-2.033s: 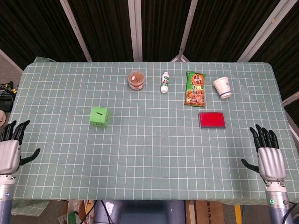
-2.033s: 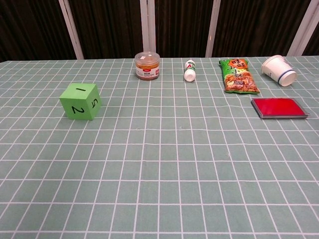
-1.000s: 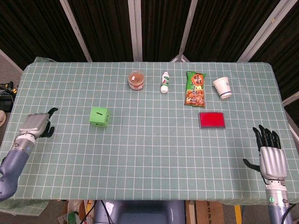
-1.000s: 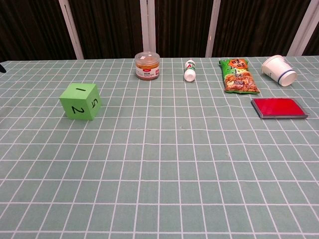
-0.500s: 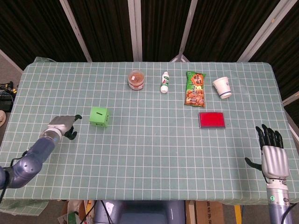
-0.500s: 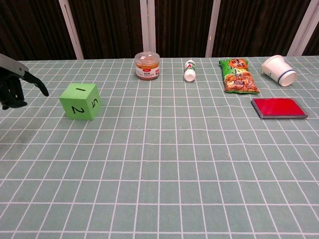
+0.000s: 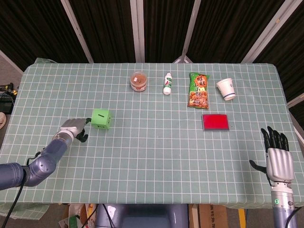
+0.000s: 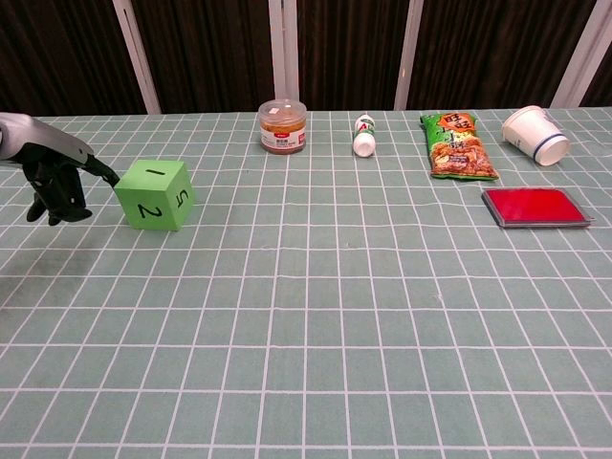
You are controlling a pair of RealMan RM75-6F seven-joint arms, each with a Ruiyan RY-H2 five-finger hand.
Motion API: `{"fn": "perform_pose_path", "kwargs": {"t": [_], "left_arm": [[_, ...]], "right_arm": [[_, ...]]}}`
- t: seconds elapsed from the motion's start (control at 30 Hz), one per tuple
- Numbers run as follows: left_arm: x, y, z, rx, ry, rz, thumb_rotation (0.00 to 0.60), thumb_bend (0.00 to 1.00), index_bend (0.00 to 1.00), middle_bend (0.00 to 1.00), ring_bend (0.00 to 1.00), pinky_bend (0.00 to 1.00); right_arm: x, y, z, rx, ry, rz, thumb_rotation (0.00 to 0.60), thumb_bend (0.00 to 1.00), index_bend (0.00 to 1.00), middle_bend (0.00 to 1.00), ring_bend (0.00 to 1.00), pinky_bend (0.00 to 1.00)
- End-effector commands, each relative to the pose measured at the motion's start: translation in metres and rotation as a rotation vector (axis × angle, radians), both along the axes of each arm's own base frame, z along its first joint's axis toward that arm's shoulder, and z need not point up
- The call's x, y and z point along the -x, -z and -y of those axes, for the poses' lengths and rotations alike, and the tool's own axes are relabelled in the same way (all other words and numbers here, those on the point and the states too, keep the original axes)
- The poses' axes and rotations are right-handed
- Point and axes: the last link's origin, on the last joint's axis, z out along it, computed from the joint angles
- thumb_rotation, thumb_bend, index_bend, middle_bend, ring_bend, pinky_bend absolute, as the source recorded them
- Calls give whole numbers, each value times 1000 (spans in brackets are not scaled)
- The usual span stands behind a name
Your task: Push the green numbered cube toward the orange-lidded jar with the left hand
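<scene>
The green numbered cube [image 7: 100,118] [image 8: 155,194] sits left of centre on the checked cloth, showing 1, 2 and 5. The orange-lidded jar [image 7: 138,81] [image 8: 283,126] stands further back and to the right. My left hand [image 7: 75,128] [image 8: 53,172] is just left of the cube. One straight finger reaches the cube's upper left edge, and the other fingers are curled in around nothing. My right hand [image 7: 279,159] hangs at the near right table edge, fingers spread, shown only in the head view.
Along the back stand a small white bottle [image 7: 167,83] [image 8: 364,135], a green snack bag [image 7: 198,90] [image 8: 459,146] and a tipped white cup [image 7: 226,89] [image 8: 535,135]. A flat red box [image 7: 215,122] [image 8: 534,207] lies in front of the bag.
My left hand has come in from the left table edge to the cube's left side. The cube has not shifted, and the right hand has barely moved.
</scene>
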Motion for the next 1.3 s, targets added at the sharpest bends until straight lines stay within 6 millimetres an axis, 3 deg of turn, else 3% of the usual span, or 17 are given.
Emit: {"fn": "perform_pose_path", "kwargs": {"t": [0.03,0.87,1.3], "left_arm": [[-1,3,1,8,6,9,600,655,139,750,546,567],[-20,11,23,72,76,20,600,652,140,752,546,567],[-43,20,27,65,130,34,600,651,140,753,546,567]], "right_arm": [[0,0,0,0,4,0,600,45,72,0,0,0],[3,-4,1,3,54,23,600,45,72,0,0,0],[4,-5,1,6,71,33,600,44,72,0,0,0]]}}
